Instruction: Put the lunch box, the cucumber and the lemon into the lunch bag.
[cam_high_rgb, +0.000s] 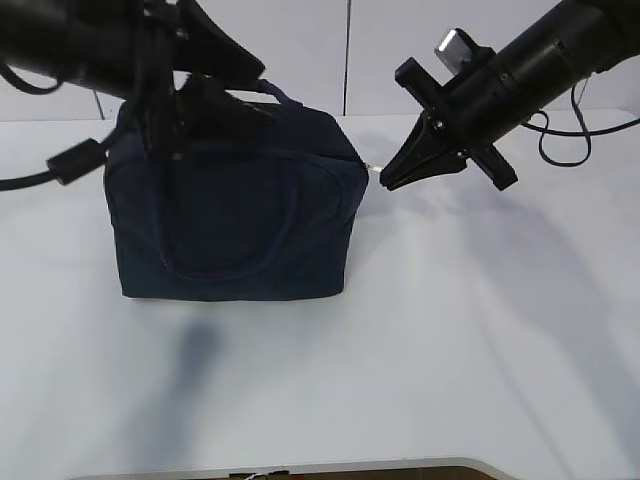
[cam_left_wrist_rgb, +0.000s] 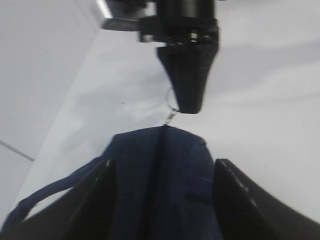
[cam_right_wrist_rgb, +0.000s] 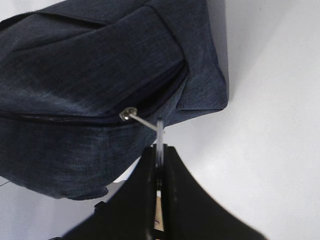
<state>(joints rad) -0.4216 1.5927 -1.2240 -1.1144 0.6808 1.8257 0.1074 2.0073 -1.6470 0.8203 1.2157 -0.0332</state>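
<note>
The navy lunch bag (cam_high_rgb: 230, 215) stands upright on the white table, left of centre, with its zipper closed. My left gripper (cam_high_rgb: 215, 105) moves in the air above the bag's top. In the left wrist view its two fingers (cam_left_wrist_rgb: 97, 200) are wide apart. My right gripper (cam_high_rgb: 385, 182) is shut on the metal ring pull (cam_right_wrist_rgb: 159, 131) at the bag's upper right corner. The slider (cam_right_wrist_rgb: 127, 115) sits at the end of the zipper. The lunch box, cucumber and lemon are out of view.
The white table (cam_high_rgb: 450, 350) runs to a pale wall behind. A loop handle (cam_left_wrist_rgb: 45, 197) hangs off the bag's side. The right arm's cable (cam_high_rgb: 560, 140) lies at the far right. The table's front edge (cam_high_rgb: 300, 468) is near the bottom.
</note>
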